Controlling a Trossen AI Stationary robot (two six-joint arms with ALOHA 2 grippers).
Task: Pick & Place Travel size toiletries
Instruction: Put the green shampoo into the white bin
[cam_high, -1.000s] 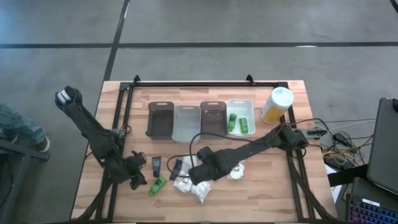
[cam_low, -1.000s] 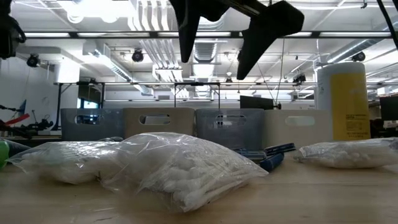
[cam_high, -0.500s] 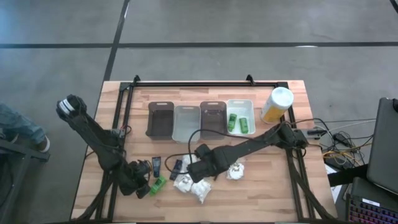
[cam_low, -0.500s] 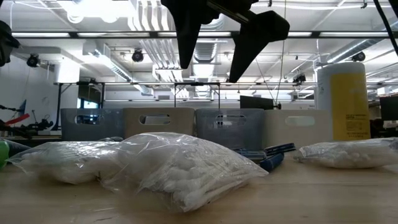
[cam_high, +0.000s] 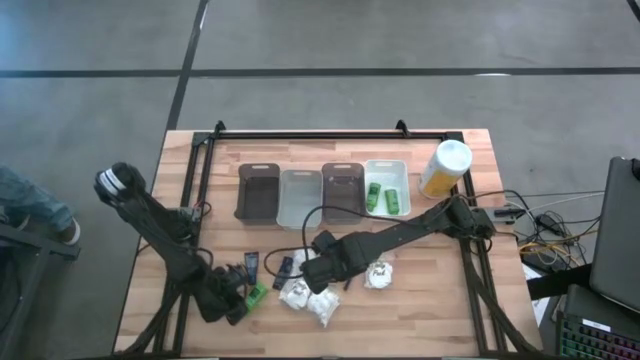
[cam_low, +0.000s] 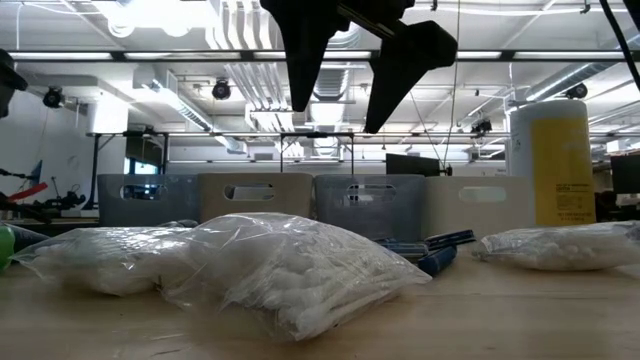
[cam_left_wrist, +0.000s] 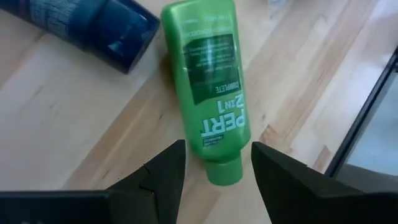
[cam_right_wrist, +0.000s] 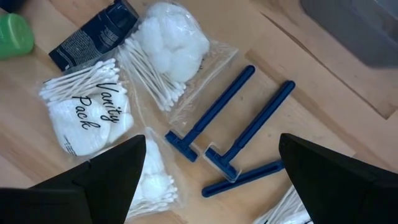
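Note:
A green bottle (cam_left_wrist: 208, 81) lies flat on the wooden table (cam_high: 440, 320) near its front left. My left gripper (cam_left_wrist: 217, 149) hangs open just over the bottle's cap end (cam_left_wrist: 224, 171), one finger on either side and neither touching. A dark blue tube (cam_left_wrist: 87, 25) lies beside the bottle. My right gripper (cam_right_wrist: 212, 142) hovers wide open above three blue razors (cam_right_wrist: 230, 134) and plastic-wrapped cotton packets (cam_right_wrist: 87, 121) at the table's middle. In the low view its fingers (cam_low: 300, 60) stand well above the packets (cam_low: 290, 270).
Four bins stand in a row at the back: dark (cam_high: 258, 190), pale (cam_high: 300, 197), dark (cam_high: 342, 187) and white (cam_high: 387, 170), the white one holding two green bottles. A yellow canister (cam_high: 445, 168) with a white lid stands right of them. Another packet (cam_high: 378, 276) lies right of the razors.
My left gripper has come down and moved toward the table's near edge and the green bottle, ending with its open fingers on either side of the cap end. My right gripper has rolled a little about its own line while staying above the razors. Nothing on the table has moved.

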